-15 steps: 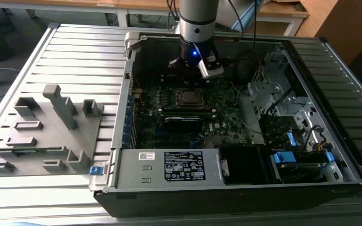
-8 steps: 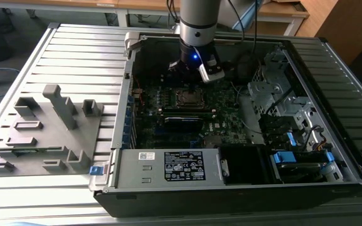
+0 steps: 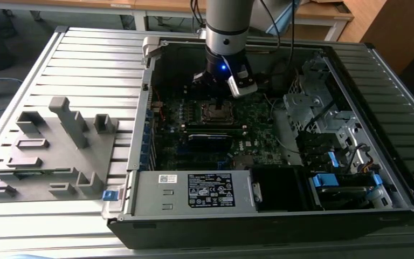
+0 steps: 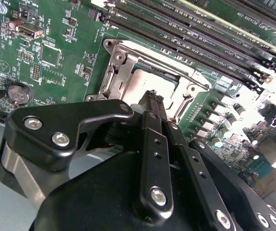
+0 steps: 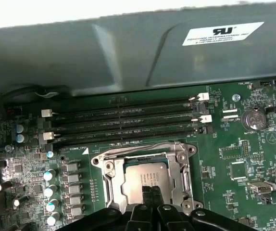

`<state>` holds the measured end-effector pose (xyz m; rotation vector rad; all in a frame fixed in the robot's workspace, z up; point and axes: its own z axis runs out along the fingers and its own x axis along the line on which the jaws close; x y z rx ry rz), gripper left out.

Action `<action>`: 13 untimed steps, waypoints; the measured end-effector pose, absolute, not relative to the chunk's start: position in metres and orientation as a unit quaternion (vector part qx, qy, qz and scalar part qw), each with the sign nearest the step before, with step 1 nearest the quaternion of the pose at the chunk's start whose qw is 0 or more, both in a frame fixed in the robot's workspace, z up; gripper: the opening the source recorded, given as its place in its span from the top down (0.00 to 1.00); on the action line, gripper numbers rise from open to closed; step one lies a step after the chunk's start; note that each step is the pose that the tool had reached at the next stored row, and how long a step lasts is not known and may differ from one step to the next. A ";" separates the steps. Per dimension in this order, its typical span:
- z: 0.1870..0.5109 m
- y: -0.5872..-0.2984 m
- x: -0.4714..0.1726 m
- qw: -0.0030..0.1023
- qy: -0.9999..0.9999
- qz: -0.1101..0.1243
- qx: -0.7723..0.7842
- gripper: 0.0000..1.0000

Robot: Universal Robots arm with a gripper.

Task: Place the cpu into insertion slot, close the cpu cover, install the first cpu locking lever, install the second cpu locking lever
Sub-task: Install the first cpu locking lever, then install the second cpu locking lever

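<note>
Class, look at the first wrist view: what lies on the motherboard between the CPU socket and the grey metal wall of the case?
In the first wrist view, long black memory slots run side by side between the cpu cover framing the cpu and the grey case wall.

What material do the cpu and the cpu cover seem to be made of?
The cpu looks like metal with a dull silver-grey matte top that reflects softly. The cpu cover around it seems to be thin stamped steel, brighter and shinier, with glinting edges. Neither can be confirmed by look alone.

Silver cpu [image 5: 145, 185] seated under cpu cover [image 5: 110, 180]
</note>
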<state>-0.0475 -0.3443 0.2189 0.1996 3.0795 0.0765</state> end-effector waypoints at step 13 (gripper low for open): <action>0.222 -0.344 -0.047 0.027 0.997 0.025 0.065 0.89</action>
